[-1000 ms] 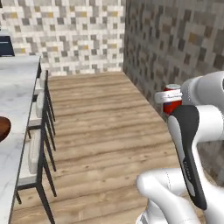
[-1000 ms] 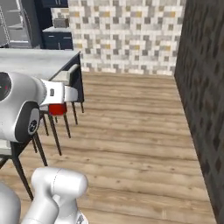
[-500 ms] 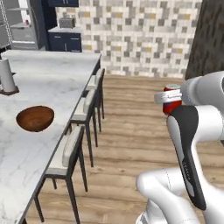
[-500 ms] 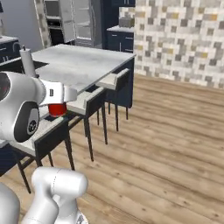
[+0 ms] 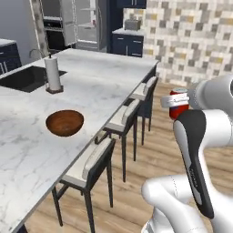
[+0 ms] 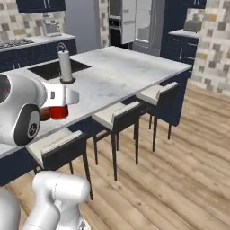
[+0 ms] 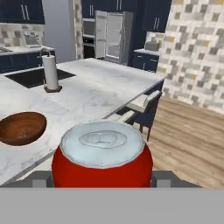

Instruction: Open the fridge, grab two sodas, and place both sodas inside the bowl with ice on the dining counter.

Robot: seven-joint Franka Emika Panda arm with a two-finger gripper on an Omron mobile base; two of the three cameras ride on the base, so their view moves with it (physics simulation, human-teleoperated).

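A red soda (image 7: 103, 157) with a silver top sits between my gripper's (image 7: 101, 180) fingertips (image 7: 41, 179), and the gripper is shut on it. The held soda (image 5: 178, 103) hangs in the air off the stool side of the dining counter (image 5: 100, 86), also seen as the soda (image 6: 59, 111) beside my arm. The reddish-brown bowl (image 5: 65, 122) rests on the marble, left of and below the can; in the hand view the bowl (image 7: 19, 127) lies at the left. The grey fridge (image 7: 113, 37) stands far back, beyond the counter.
A paper towel roll (image 5: 53, 75) stands by a dark sink (image 5: 25, 78) on the counter. Three stools (image 5: 93, 161) line the counter's near side. Wooden floor (image 6: 179, 152) lies open to the right, and navy cabinets (image 5: 129, 43) line the tiled back wall.
The whole picture has swung round with the base: wall and bare floor gave way to the counter, bowl and fridge. The can stays in the gripper.
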